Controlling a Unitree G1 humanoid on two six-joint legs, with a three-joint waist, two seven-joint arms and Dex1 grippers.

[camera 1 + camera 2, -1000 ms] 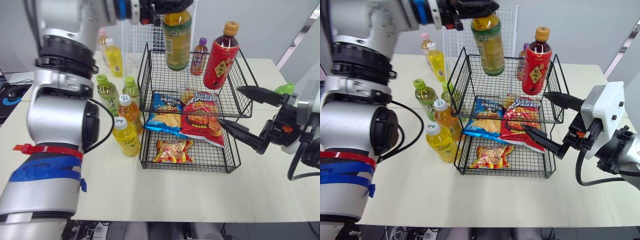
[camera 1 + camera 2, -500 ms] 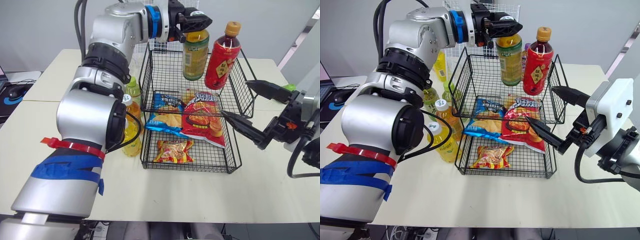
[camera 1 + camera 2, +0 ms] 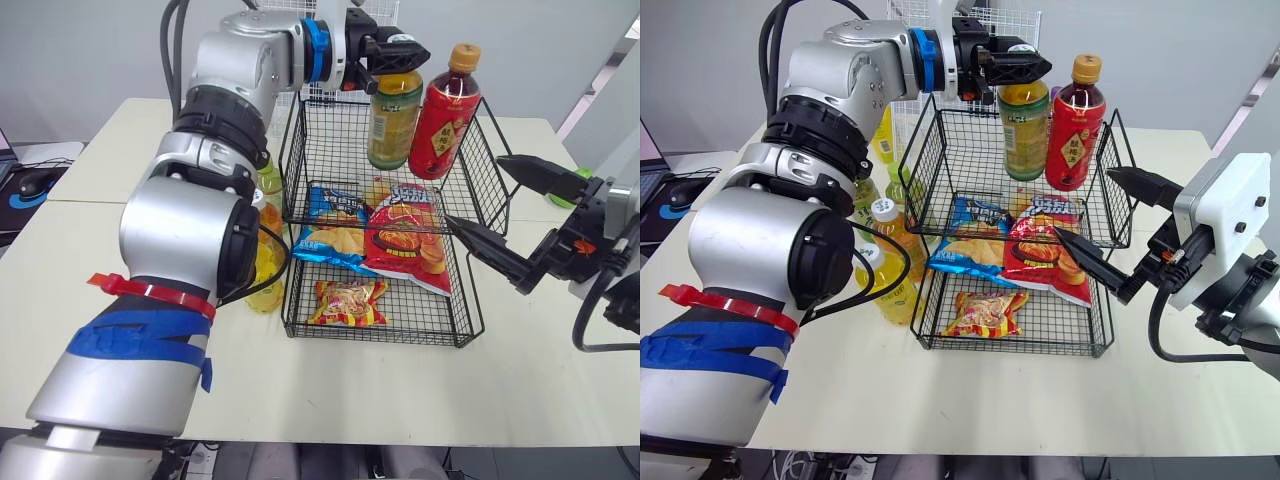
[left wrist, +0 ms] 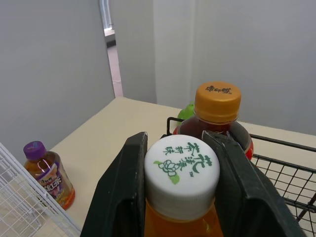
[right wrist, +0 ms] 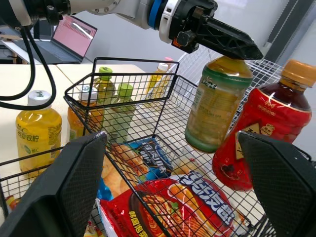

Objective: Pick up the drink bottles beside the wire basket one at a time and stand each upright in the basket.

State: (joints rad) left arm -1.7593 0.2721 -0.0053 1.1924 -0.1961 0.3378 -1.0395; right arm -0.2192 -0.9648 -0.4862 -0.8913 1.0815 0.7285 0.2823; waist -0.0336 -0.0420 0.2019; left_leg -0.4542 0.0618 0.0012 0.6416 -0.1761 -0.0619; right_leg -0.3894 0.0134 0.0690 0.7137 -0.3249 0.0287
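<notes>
Between the two black fingers of the left gripper (image 3: 398,55) sits the white cap of a green-labelled tea bottle (image 3: 392,120), pinched from both sides so that the bottle hangs below the jaws over the upper tier of the wire basket (image 3: 330,160). Just beyond the gripper, almost against the hanging bottle, stands a red bottle (image 3: 443,115) with an orange cap, already upright in that tier. The held bottle leans a little, its base swung toward the red one; whether the base touches the mesh I cannot tell.

The step in hand appears to be the set-down. To do it well, the wrist should bring the bottle plumb before lowering, so the base meets the wire floor flat rather than on an edge. A small gap from the red bottle would keep the fingers from knocking it as they part. Release should come only once the base bears weight, then a straight lift off the cap.

The right gripper (image 3: 475,192) hangs spread wide at the basket's far side, holding nothing. More bottles (image 3: 885,285) wait on the table below the left arm, outside the basket.
</notes>
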